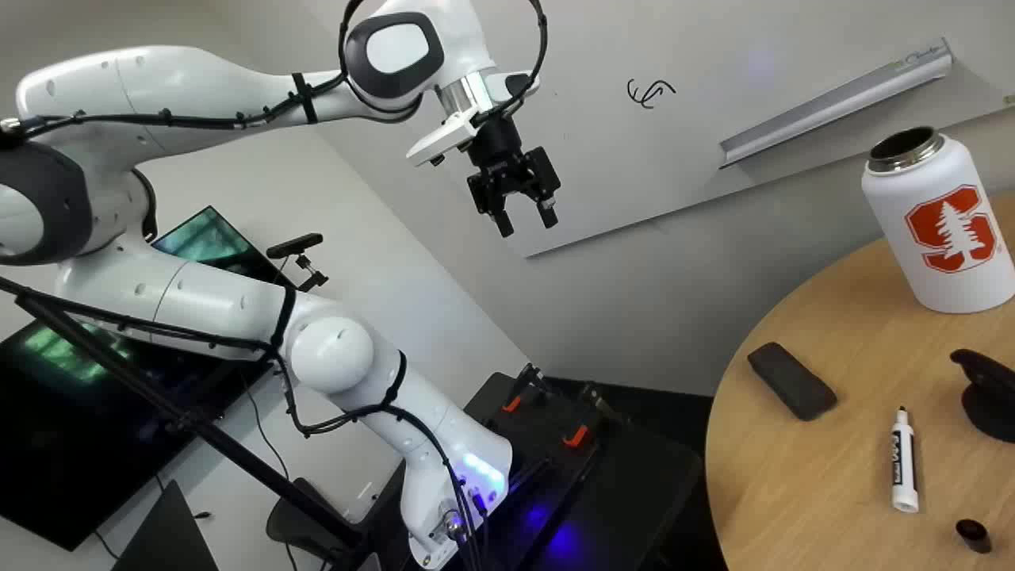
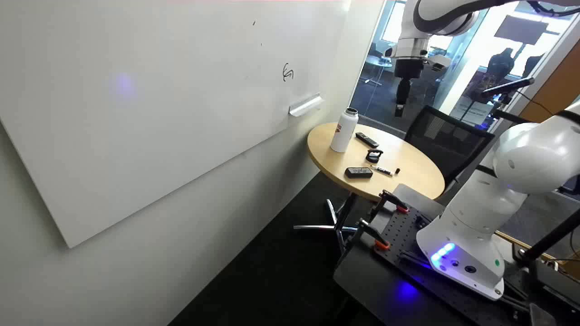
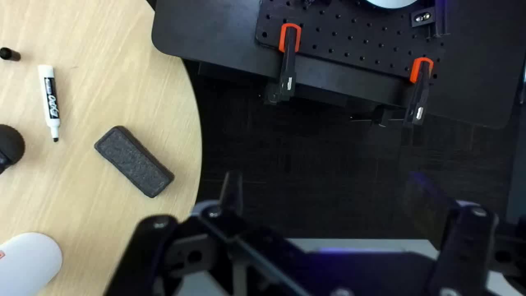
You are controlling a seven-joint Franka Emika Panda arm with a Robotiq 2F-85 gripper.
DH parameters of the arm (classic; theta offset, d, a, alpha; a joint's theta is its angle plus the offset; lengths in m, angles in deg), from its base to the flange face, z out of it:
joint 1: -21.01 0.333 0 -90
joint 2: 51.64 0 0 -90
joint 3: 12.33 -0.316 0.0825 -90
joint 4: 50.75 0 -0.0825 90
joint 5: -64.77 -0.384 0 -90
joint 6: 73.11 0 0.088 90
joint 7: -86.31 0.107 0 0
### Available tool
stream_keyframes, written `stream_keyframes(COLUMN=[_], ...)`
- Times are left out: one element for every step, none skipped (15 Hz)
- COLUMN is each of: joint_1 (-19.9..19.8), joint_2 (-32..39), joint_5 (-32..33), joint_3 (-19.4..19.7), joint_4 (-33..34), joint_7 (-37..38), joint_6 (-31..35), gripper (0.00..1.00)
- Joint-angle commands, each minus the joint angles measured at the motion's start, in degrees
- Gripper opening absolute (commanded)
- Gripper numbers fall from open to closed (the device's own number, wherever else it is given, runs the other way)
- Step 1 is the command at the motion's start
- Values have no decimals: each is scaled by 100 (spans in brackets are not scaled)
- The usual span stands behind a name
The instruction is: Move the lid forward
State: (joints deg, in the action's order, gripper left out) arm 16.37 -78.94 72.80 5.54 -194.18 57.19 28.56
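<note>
Well, the hand hangs high in the air, pointing down, and it is released: its fingers stand wide apart, with dark floor showing between them in the wrist view. The lid is well below the hand and off to its side, resting on the round table with its loop on top (the wrist view catches only part of it, at the left edge). Of the table things in that view, the eraser lies nearest the fingers, close to the table's rim. Farther from the hand comes the pen, lying with its tip bare, its cap near the blunt end. The lid sits farther out from the hand than the eraser, and in an exterior view it is roughly between the eraser and a remote. The bottle, white with a red emblem, stands upright below the hand's level, on the same side as the lid. Behind the hand, in an exterior view, hangs a whiteboard bearing a black scribble. Two clamps with orange ends sit lower than the hand as well, on the black stand under the arm.
</note>
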Motion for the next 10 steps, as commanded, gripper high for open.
stream_keyframes(joint_1=[-88,-88,-88,-88,-88,-88,-88,-88,-101,-122], joint_2=[14,14,14,14,14,14,14,14,64,158], joint_5=[-36,-36,-36,-36,-36,-36,-36,-36,34,102], joint_3=[-83,-83,-83,-83,-83,-83,-83,-83,-102,-100], joint_4=[9,9,9,9,9,9,9,9,-35,-72], joint_7=[-33,-33,-33,-33,-33,-33,-33,-33,28,63], joint_6=[-10,-9,-9,-9,-9,-9,-9,-9,184,374], gripper=[100,100,100,100,100,100,100,100,100,100])
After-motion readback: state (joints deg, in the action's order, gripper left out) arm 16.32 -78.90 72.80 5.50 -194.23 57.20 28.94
